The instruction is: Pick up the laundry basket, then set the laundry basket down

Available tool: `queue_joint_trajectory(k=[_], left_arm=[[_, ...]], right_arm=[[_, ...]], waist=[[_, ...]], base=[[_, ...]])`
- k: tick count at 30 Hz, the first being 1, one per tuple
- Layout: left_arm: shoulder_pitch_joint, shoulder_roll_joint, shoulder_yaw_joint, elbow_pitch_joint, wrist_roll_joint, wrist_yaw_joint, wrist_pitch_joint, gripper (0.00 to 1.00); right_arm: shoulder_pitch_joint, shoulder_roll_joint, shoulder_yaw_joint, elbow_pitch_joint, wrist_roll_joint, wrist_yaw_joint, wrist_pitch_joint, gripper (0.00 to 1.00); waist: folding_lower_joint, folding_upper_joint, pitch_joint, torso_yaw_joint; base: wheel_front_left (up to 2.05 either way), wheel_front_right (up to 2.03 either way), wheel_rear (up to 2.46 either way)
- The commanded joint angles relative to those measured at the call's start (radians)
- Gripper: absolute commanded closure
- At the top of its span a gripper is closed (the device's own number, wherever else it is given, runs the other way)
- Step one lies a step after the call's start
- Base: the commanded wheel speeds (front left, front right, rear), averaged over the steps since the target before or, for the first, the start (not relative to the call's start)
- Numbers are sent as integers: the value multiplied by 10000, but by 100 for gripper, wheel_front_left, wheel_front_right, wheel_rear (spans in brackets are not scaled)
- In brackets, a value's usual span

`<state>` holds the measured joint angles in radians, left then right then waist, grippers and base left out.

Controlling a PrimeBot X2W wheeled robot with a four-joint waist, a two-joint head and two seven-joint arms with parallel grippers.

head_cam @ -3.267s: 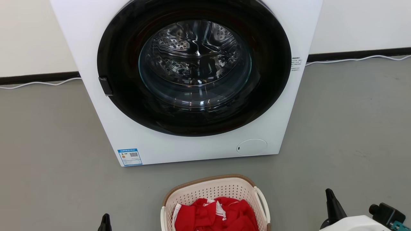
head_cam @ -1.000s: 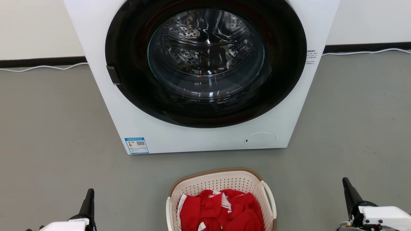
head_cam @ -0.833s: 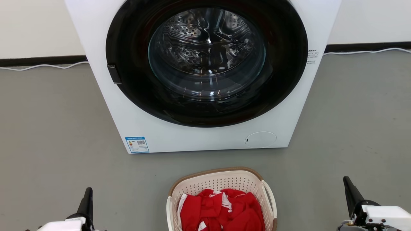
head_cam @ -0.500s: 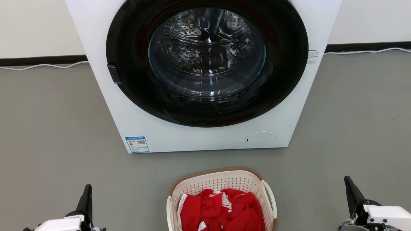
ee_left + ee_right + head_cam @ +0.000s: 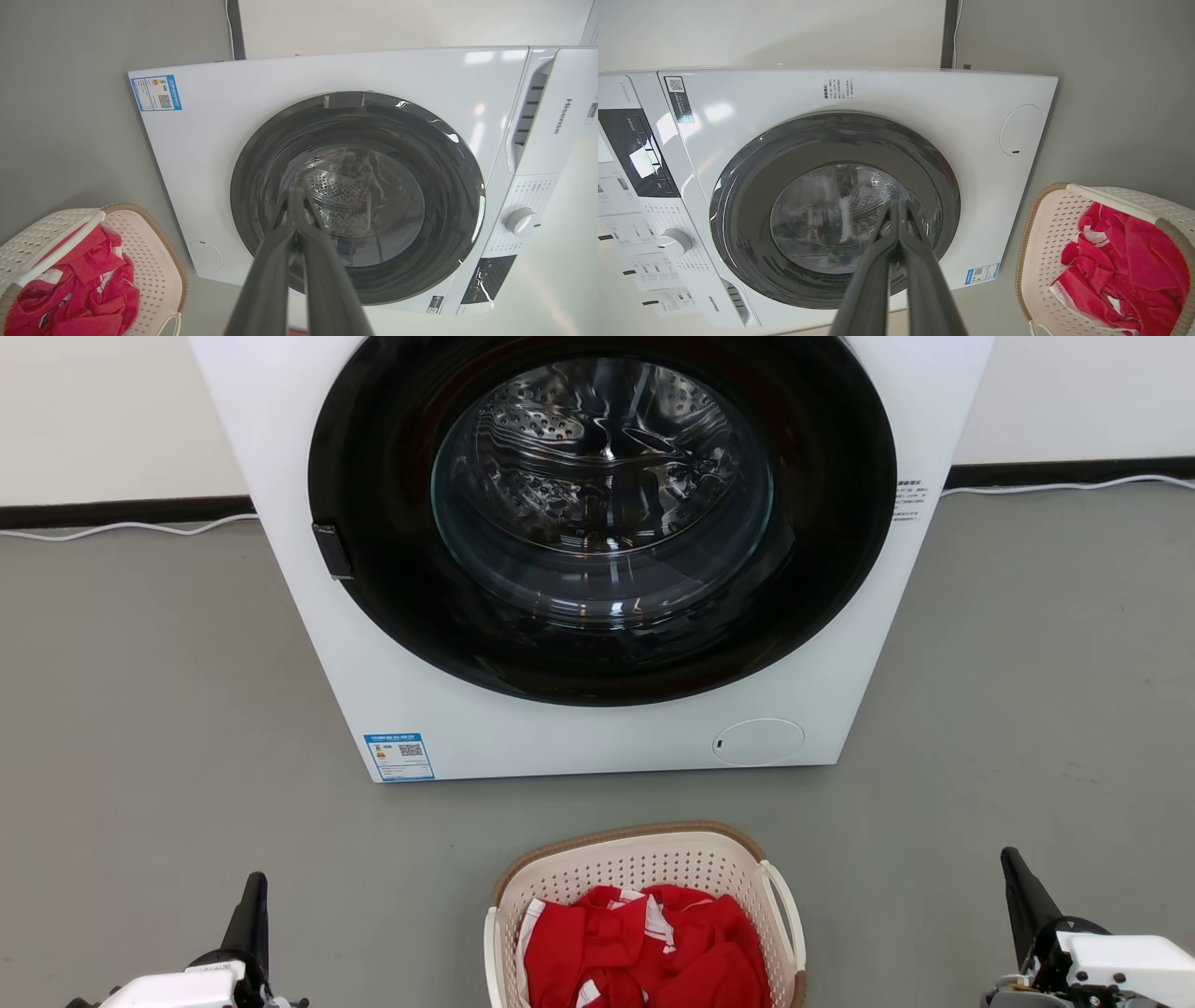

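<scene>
Right now the laundry basket (image 5: 635, 870) sits on the smooth grey floor (image 5: 140, 728), just in front of the washing machine (image 5: 579, 747) but apart from it. It lies between the two grippers and touches neither. It is a rounded-rectangular tub of cream plastic. Rows of small holes pierce its walls, a brown woven-look band runs round the rim, and a white loop handle (image 5: 786, 907) curves off its right side. Crumpled red cloth (image 5: 644, 957) with white stripes is heaped inside.

At the lower left of the head view, the left gripper (image 5: 254, 896) has its two long dark fingers pressed together into one tapering point, gripping nothing. The right gripper (image 5: 1016, 877) at the lower right is the same, closed and empty. Both are well apart from the basket.

Each wrist view shows its own fingers meeting at the tips before the machine's door: left gripper (image 5: 295, 201), right gripper (image 5: 897, 208).

The machine is a glossy white box with a wide round dark door ring (image 5: 373, 616). Domed clear glass fills the ring, and a shiny perforated metal drum (image 5: 597, 457) shows behind it. A small blue label (image 5: 399, 757) sits at one lower corner and a round flap (image 5: 757, 742) at the other. A thin white cable (image 5: 121, 532) runs along the black baseboard.
</scene>
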<state>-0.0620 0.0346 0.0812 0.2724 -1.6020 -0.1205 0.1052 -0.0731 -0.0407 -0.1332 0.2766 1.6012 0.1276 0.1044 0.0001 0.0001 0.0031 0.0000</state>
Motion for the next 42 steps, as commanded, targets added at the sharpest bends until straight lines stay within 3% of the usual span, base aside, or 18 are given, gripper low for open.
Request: queue_joint_trajectory(k=[1,42], left_arm=[[-461,156,326,-270,-66,-102,81,100],[-461,156,325,-271,-67,-102,80,100]], right_arm=[[-348,-95,192,-318,73,31,90,100],[-348,-95,193,-318,74,31,88,100]], waist=[[-1,-1,0,0],[-1,-1,0,0]], base=[[0,0,0],[0,0,0]])
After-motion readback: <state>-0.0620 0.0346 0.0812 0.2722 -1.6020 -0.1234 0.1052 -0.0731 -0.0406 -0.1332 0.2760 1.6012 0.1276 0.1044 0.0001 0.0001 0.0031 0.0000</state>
